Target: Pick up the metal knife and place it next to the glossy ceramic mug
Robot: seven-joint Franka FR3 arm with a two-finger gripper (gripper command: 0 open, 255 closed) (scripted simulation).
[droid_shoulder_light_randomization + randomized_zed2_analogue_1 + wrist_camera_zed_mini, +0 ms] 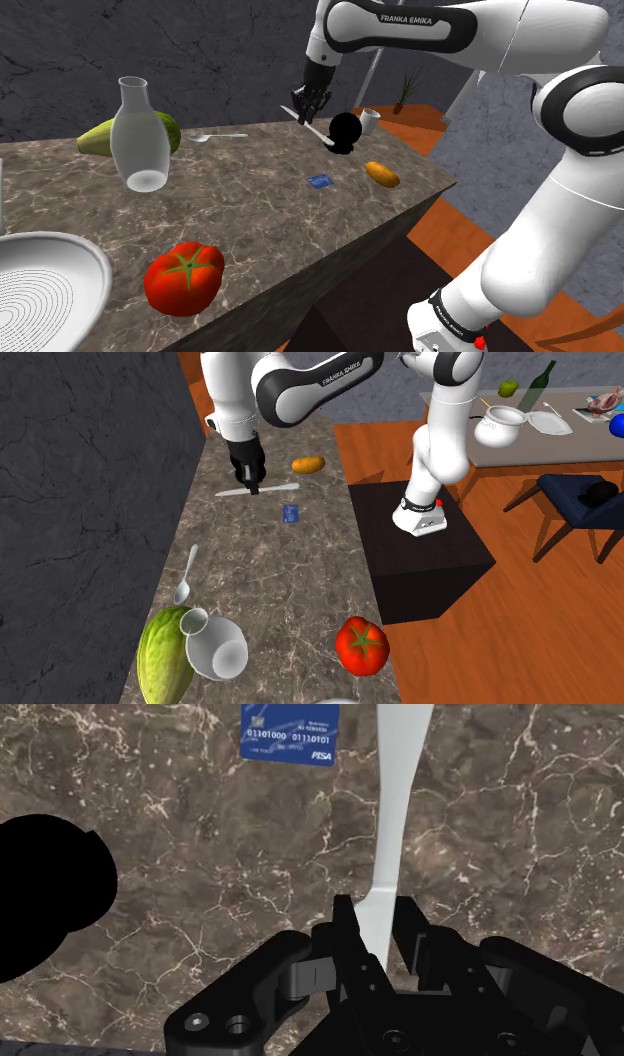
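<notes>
My black gripper [308, 108] hangs above the far part of the marble counter [260, 200], shut on a pale white-grey knife [312, 127]. In the wrist view the knife [400, 804] runs straight out from between the fingers [345, 929], clasped where it flares wider. It lies level and clear of the stone in the second exterior view, where the gripper [252, 482] holds the knife [272, 487] near its middle. A pure black round object stands on the counter just beyond the knife tip, towards the shoulder view's right. The black object sits beside the gripper [378, 919].
A blue card [320, 181] and an orange lump [382, 174] lie near the counter's right edge. A spoon [215, 136], a clear vase [140, 140] and a green fruit [98, 138] sit at the far left, with a tomato [183, 277] and a white ribbed bowl [40, 290] nearer.
</notes>
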